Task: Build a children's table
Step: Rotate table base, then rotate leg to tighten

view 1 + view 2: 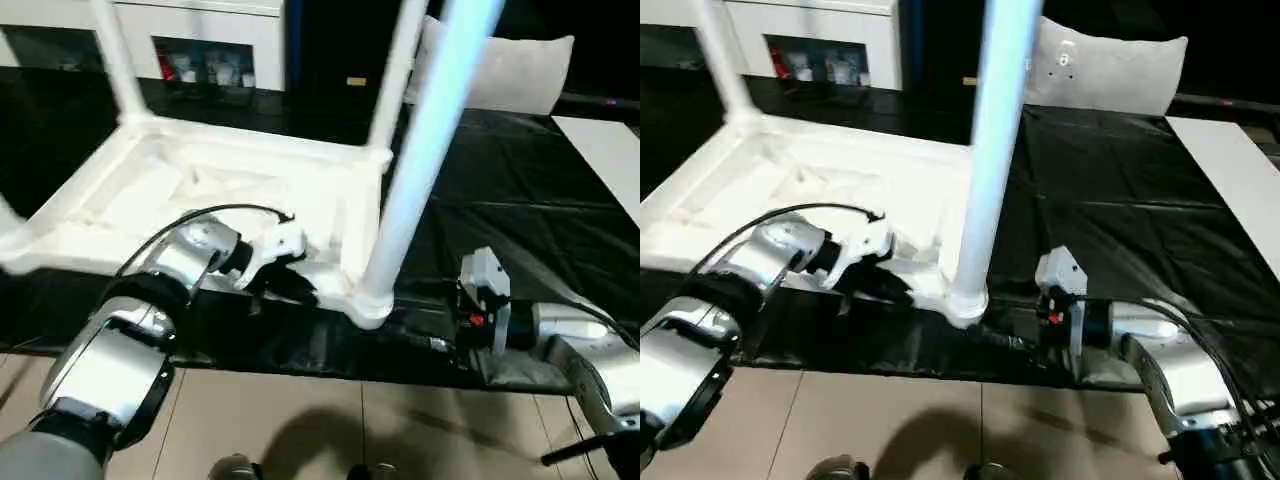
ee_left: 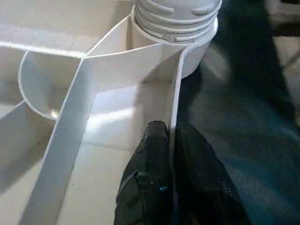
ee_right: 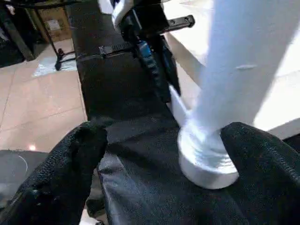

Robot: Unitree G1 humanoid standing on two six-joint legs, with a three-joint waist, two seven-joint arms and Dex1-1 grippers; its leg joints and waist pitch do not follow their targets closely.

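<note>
The children's table (image 1: 200, 190) lies upside down on a black sheet, its ribbed underside facing up. White legs stand in its corner sockets: one at each of the four corners (image 1: 115, 60) (image 1: 395, 70). My left gripper (image 2: 171, 129) is shut on the thin rim wall of the table, just short of the near right socket (image 2: 176, 28). My right gripper (image 3: 164, 150) stands open low over the sheet, with its fingers pointing toward that leg's threaded base (image 3: 206, 159), not touching it.
A white cabinet (image 1: 200, 40) with shelves stands behind the table, and a grey curved panel stands at the back right. The black sheet (image 1: 500, 200) spreads to the right, with a white panel (image 1: 610, 150) at its far edge. Tiled floor (image 1: 300, 420) lies in front.
</note>
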